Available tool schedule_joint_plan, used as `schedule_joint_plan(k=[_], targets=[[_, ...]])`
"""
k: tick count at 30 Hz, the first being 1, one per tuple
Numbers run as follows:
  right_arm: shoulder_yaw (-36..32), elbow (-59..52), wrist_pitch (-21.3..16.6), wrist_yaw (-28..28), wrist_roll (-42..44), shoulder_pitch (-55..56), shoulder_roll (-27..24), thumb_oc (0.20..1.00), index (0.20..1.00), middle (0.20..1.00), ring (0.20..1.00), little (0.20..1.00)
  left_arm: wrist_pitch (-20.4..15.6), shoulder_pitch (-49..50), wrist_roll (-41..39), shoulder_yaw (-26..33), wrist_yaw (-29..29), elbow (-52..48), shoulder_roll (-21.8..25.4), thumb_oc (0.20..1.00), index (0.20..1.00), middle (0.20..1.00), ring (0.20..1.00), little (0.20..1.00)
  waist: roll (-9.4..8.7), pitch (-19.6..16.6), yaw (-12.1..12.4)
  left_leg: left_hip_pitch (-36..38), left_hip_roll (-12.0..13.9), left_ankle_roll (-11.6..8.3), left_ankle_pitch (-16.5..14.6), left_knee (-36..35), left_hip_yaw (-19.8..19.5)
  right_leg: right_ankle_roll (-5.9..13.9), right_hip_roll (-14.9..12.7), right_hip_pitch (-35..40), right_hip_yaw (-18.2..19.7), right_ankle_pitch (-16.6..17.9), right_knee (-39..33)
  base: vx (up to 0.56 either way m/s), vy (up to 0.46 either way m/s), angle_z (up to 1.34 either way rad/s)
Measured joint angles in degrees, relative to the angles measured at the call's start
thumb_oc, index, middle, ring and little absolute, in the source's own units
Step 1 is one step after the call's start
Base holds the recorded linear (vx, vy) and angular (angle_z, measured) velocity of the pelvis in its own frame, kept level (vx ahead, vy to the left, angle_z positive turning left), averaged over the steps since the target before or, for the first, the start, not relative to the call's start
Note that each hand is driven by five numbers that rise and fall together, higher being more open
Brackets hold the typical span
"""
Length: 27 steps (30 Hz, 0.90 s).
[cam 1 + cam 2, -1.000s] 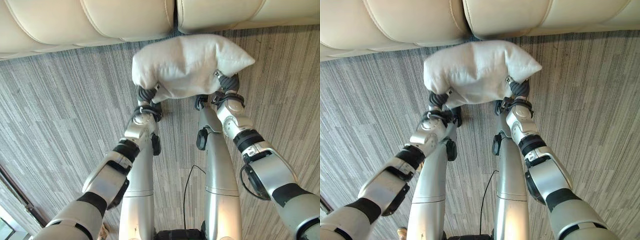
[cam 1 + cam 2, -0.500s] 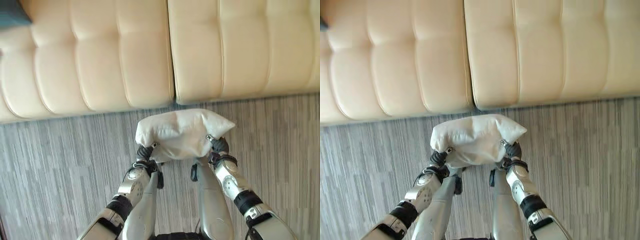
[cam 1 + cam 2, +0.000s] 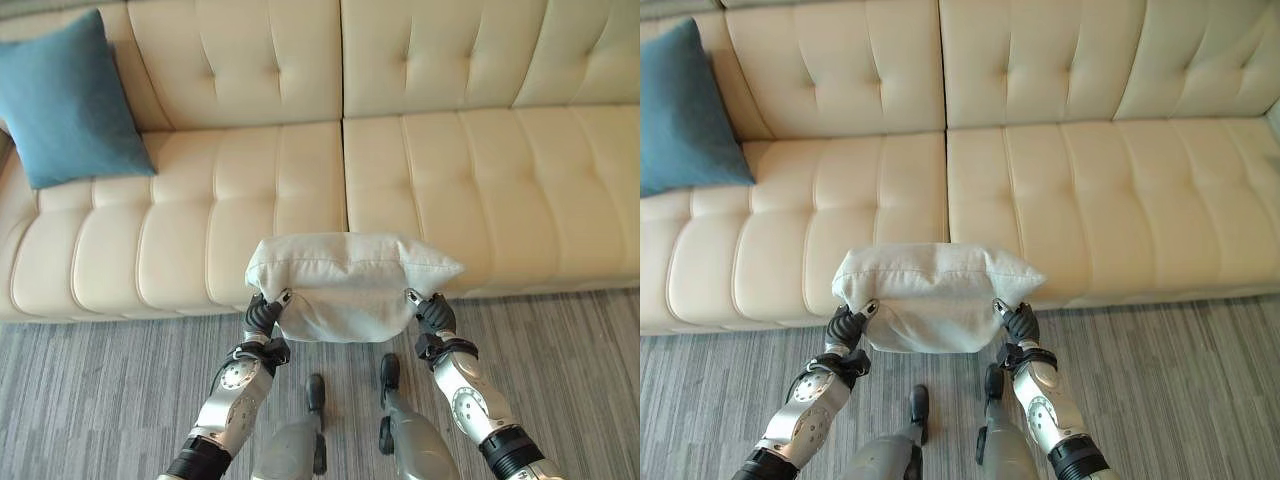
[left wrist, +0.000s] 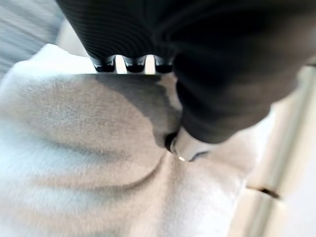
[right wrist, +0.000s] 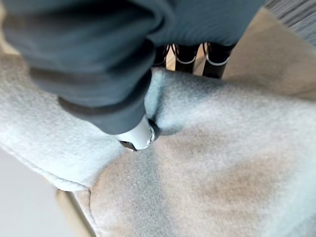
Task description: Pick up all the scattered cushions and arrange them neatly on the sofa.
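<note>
your white cushion [image 3: 350, 285] hangs off the floor [image 3: 90, 400] between both hands, long axis running 9 to 3 o'clock, parallel to the sofa [image 3: 420, 170] front. the left hand [image 3: 262, 315] is clamped on its 9 o'clock lower corner, the right hand [image 3: 434, 313] on the 3 o'clock one; the wrist views show each thumb pressed into the fabric, fingers wrapped behind. both hands sit equally near. the seat lies straight ahead at 12 o'clock, just past the cushion, bare at the middle seam. a blue cushion [image 3: 65, 100] already leans on the backrest at 10 o'clock, so you likely carry forward and set it down upright beside it.
</note>
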Motion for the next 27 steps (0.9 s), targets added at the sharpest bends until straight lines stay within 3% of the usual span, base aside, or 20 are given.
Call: schedule_joint_plan(k=[7, 10, 12, 14, 16, 18, 19, 21, 22, 24, 27], targets=[[-0.2, -1.1, 0.0, -0.2, -2.4, 1.5, 0.0, 0.2, 0.2, 0.2, 0.2, 0.2, 0.3, 0.8, 4.8, -0.4, 1.9, -0.3, 0.0, 0.2, 0.2, 0.2, 0.2, 0.2, -0.35, -1.5, 0.4, 0.9, -0.9, 0.78, -0.6, 0.0, -0.3, 0.62, -0.4, 0.4, 0.0, -0.5, 1.2, 0.04, 0.151, 0.01], [-0.3, -1.2, 0.0, -0.8, -3.5, 1.9, -0.3, 0.2, 0.2, 0.2, 0.2, 0.2, 0.7, 0.2, 6.6, -0.8, 3.0, -0.2, -0.5, 0.2, 0.2, 0.2, 0.2, 0.2, 0.12, -1.2, 0.4, 1.0, -1.3, 2.48, -1.2, 0.7, -0.2, 2.07, -0.8, -4.8, 0.7, -2.8, 12.1, 0.0, 0.168, -0.1], [-0.2, -1.3, 0.0, -1.3, -4.0, 1.8, -1.0, 0.2, 0.2, 0.2, 0.2, 0.2, 0.8, 0.1, 6.9, -0.7, 3.7, -0.1, -0.7, 0.2, 0.2, 0.2, 0.2, 0.2, 0.98, -0.6, 0.6, 1.6, 0.0, 3.01, -1.0, 1.2, 1.2, 3.22, -1.2, -9.0, 0.4, -2.3, 20.3, 0.03, 0.004, -0.35], [0.0, -1.5, 0.0, -1.5, -4.7, 2.3, -0.6, 0.2, 0.2, 0.2, 0.2, 0.2, 1.0, -0.4, 7.0, -0.7, 4.0, 0.1, -0.7, 0.2, 0.2, 0.2, 0.2, 0.2, 0.32, -0.2, 0.3, 2.5, -0.5, 3.3, -1.7, 1.2, 1.0, 4.67, -0.3, -13.4, 2.8, -6.8, 27.9, 0.11, -0.097, -0.1], [-0.4, -1.7, 0.0, -1.8, -5.5, 2.0, -0.7, 0.2, 0.2, 0.2, 0.2, 0.2, 1.0, -1.2, 6.9, -0.6, 4.0, 0.1, -0.3, 0.2, 0.2, 0.2, 0.2, 0.2, -0.26, 0.1, 0.4, 1.6, -0.5, 3.35, -1.6, 1.0, 1.2, 5.19, 0.3, -15.4, 1.8, -10.1, 25.9, 0.18, -0.151, 0.08], [-0.6, -1.7, 0.0, -2.0, -5.5, 1.5, -0.6, 0.2, 0.2, 0.2, 0.2, 0.2, 1.1, -1.1, 6.9, -0.5, 4.0, 0.1, -0.6, 0.2, 0.2, 0.2, 0.2, 0.2, -0.83, 0.3, 0.9, 0.4, -0.6, 3.19, -1.7, 1.0, 1.4, 5.18, 0.4, -13.7, -2.5, -10.2, 13.0, 0.34, -0.221, 0.01], [-0.7, -1.7, 0.0, -2.0, -5.6, 1.6, -0.7, 0.2, 0.2, 0.2, 0.2, 0.2, 1.1, -1.0, 6.9, -0.2, 3.9, 0.2, -0.9, 0.2, 0.2, 0.2, 0.2, 0.2, -0.88, 0.4, 1.0, 0.1, -0.5, 2.79, -2.0, 1.1, 1.2, 5.23, 0.8, -13.2, -2.9, -10.1, 10.1, 0.39, -0.212, 0.15], [-2.0, -1.5, 0.1, -1.9, -5.6, 3.8, -0.6, 0.2, 0.2, 0.2, 0.2, 0.2, 1.6, -0.4, 6.9, -0.4, 3.2, 0.1, -1.9, 0.2, 0.2, 0.2, 0.2, 0.2, -0.57, 0.4, 0.5, 0.6, -0.3, 1.37, -2.7, 1.3, -2.2, 4.28, 0.8, -9.7, -0.4, -9.9, 11.8, 0.38, -0.206, 0.64], [-2.3, -1.4, 0.2, -2.1, -5.6, 4.6, -0.7, 0.2, 0.2, 0.2, 0.2, 0.2, 1.6, 0.0, 6.9, -0.8, 3.1, -0.1, -2.2, 0.2, 0.2, 0.2, 0.2, 0.2, -0.8, 0.4, 0.6, 1.2, 0.1, 0.9, -2.7, 1.1, -2.7, 3.48, 1.3, -8.2, -0.2, -7.1, 9.7, 0.51, -0.319, 0.74], [-2.4, -0.9, 0.4, -1.8, -5.6, 4.9, -0.9, 0.2, 0.2, 0.2, 0.2, 0.2, 1.5, 2.2, 6.8, 0.0, 2.4, -1.1, -3.3, 0.2, 0.2, 0.2, 0.2, 0.2, -0.09, 0.1, 0.7, 2.6, 2.8, -0.89, -3.7, 0.5, -3.6, -0.33, 3.5, -6.2, -2.7, -5.2, 8.5, 0.32, -0.222, 0.24], [-2.7, -1.0, 0.4, -1.4, -5.6, 4.6, -1.1, 0.2, 0.2, 0.2, 0.2, 0.2, 1.5, 3.0, 6.4, 0.2, 1.4, -1.4, -3.0, 0.2, 0.2, 0.2, 0.2, 0.2, 0.1, 0.0, 0.8, 1.5, 4.9, -2.9, -3.6, 4.2, -3.3, -2.85, 6.0, -3.9, -4.3, -5.5, 6.2, 0.25, -0.209, 0.16]])
